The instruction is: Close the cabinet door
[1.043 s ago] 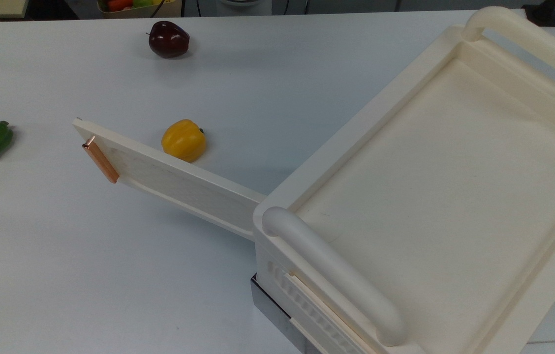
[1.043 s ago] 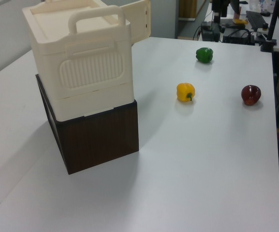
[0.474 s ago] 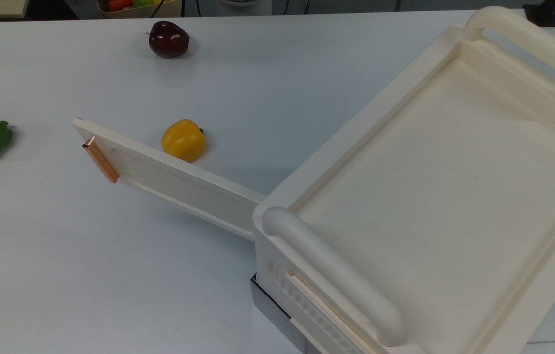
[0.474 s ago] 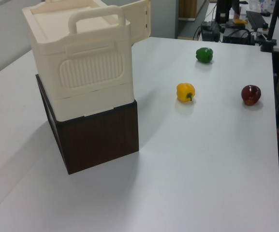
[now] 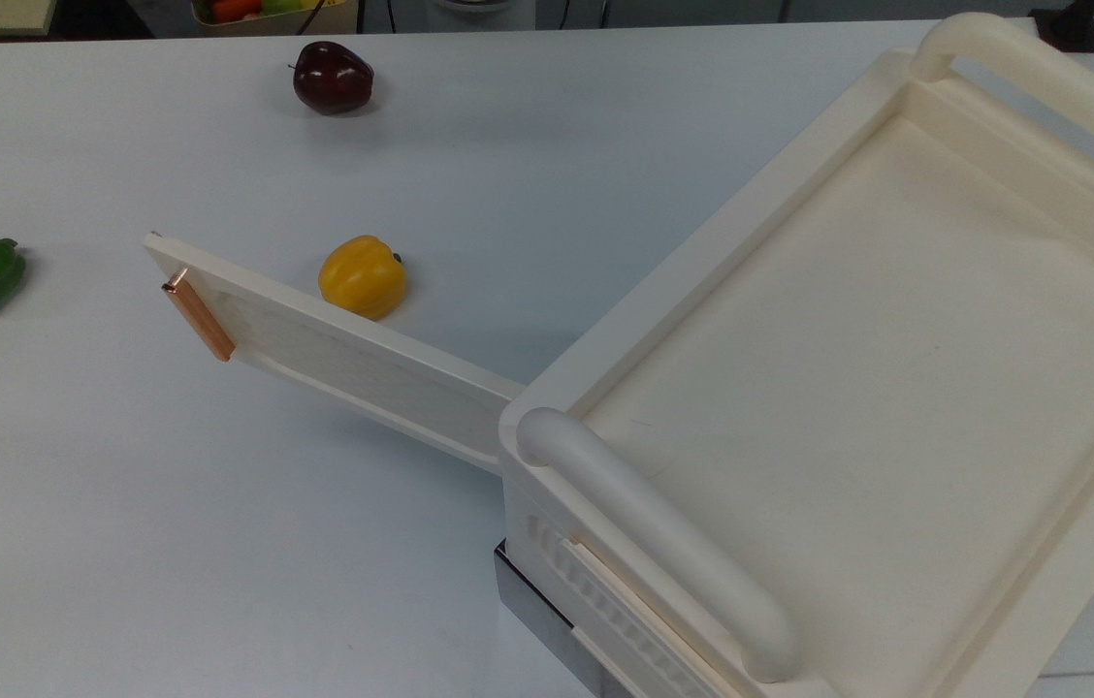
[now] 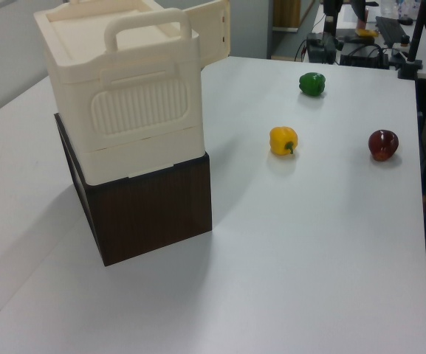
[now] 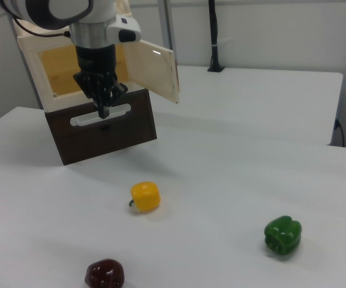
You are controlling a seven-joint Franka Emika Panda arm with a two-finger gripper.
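Cabinet door (image 7: 152, 69) swung wide at the upper left of the right view has not shifted over the last second, so closing has not begun; the end effector (image 7: 105, 111) hangs clenched on nothing in front of the cabinet (image 7: 35, 72), just left of the door. Its copper handle (image 5: 199, 315) sits at the door's free edge, left of centre in the top view. On the white worktop (image 7: 238, 162) lie a yellow pepper (image 7: 145, 196), a green pepper (image 7: 282, 236) and a dark red fruit (image 7: 104, 274), well apart, with a grey wall behind.
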